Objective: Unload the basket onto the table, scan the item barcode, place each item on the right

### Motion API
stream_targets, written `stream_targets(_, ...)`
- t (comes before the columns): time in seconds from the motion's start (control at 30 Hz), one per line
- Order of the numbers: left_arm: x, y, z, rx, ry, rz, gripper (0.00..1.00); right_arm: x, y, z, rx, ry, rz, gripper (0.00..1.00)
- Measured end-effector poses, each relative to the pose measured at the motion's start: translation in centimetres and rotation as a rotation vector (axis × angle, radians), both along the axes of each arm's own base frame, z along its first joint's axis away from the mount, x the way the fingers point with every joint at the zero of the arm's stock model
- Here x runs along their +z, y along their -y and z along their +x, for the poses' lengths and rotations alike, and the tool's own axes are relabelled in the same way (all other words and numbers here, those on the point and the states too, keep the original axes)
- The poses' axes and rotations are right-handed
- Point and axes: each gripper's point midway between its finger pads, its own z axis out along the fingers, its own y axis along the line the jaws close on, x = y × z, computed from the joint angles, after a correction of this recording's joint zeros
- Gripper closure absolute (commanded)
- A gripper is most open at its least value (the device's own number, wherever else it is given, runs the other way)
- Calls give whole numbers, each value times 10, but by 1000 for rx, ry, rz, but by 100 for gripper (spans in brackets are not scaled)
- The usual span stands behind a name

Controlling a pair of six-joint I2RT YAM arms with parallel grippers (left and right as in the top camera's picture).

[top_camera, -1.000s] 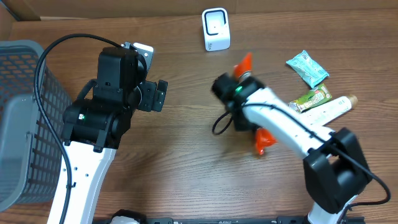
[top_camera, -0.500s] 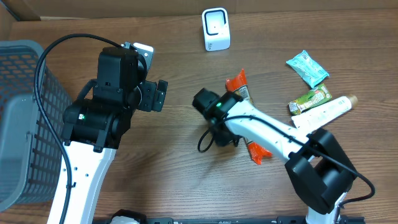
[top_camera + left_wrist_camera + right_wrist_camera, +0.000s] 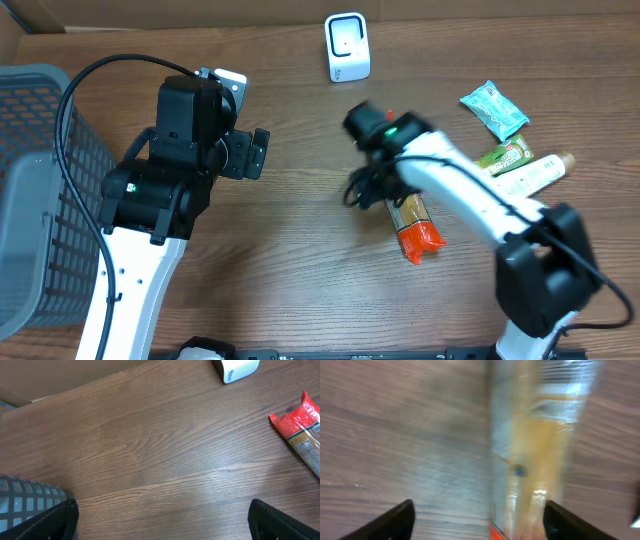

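The item, a long packet (image 3: 412, 222) with a clear middle and orange-red ends, lies flat on the wooden table right of centre. Its red end (image 3: 299, 424) shows at the right edge of the left wrist view. My right gripper (image 3: 479, 522) hovers open over the packet (image 3: 535, 445), which sits blurred below, nearer the right finger and held by neither. Overhead, the right gripper (image 3: 380, 145) is just above the packet's middle. The white barcode scanner (image 3: 347, 47) stands at the table's back. My left gripper (image 3: 165, 525) is open over bare wood, empty.
A grey mesh basket (image 3: 40, 190) fills the left side. A teal packet (image 3: 494, 108), a green bar (image 3: 498, 158) and a white tube (image 3: 530, 175) lie at the right. The scanner's base (image 3: 235, 367) shows at the top of the left wrist view.
My right gripper held the packet, swung it left, then opened and let it go. The packet now lies on the table. The left arm has not moved.
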Motion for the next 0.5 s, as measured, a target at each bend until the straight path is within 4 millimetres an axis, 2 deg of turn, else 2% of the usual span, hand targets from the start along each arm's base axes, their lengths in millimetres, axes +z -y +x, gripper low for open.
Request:
stream_targets(0.13, 0, 0, 0, 0, 0, 1, 0, 9, 29, 16, -58, -15, 74, 5)
stream_targets(0.2, 0, 0, 0, 0, 0, 0, 0, 5, 44, 18, -78, -40, 106, 0)
stream_targets(0.3, 0, 0, 0, 0, 0, 0, 1, -9, 60, 14, -96, -78, 127, 0)
stream_targets(0.4, 0, 0, 0, 0, 0, 1, 1, -26, 68, 6, -95, -112, 152, 0)
stream_targets(0.5, 0, 0, 0, 0, 0, 0, 0, -36, 62, 2, -62, -120, 209, 0)
